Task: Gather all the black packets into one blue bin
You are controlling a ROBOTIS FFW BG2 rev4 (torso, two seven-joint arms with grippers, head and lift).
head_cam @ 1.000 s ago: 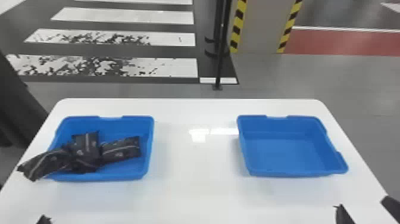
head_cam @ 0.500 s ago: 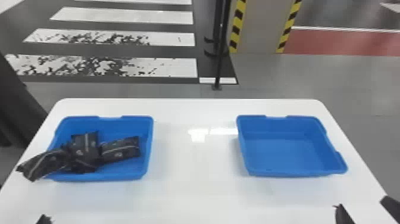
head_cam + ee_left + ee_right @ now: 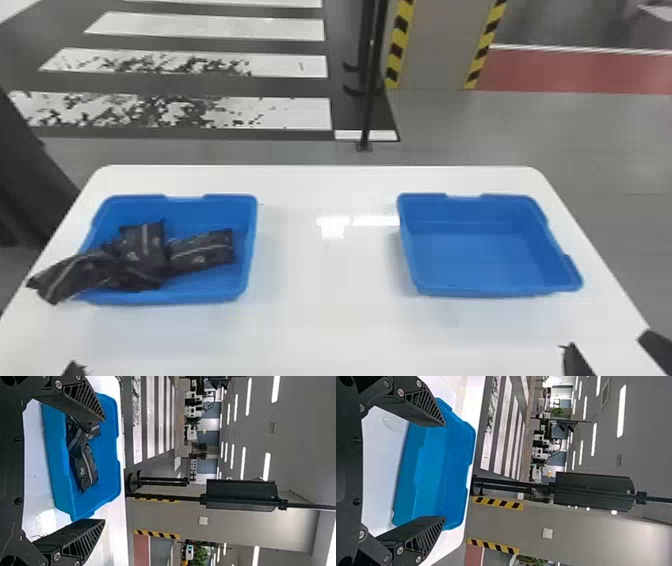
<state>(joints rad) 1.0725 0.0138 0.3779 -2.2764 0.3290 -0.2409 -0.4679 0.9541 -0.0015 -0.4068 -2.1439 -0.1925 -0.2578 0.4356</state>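
Several black packets point(image 3: 143, 252) lie heaped in the left blue bin point(image 3: 242, 280), one hanging over its near left corner. The right blue bin point(image 3: 470, 265) holds nothing. At the head view's bottom left corner is the tip of my left gripper point(image 3: 74, 369); in the left wrist view this gripper point(image 3: 104, 471) stands open, with the packets point(image 3: 88, 468) and bin beyond it. My right gripper point(image 3: 612, 350) is at the near right, short of the right bin; the right wrist view has this gripper point(image 3: 445, 471) open too, nothing between its fingers.
Both bins stand apart on a white table point(image 3: 320, 320), whose far edge point(image 3: 320, 167) runs behind them. A black pole point(image 3: 371, 100) rises from the floor past that edge. A dark upright shape point(image 3: 25, 175) stands off the table's left side.
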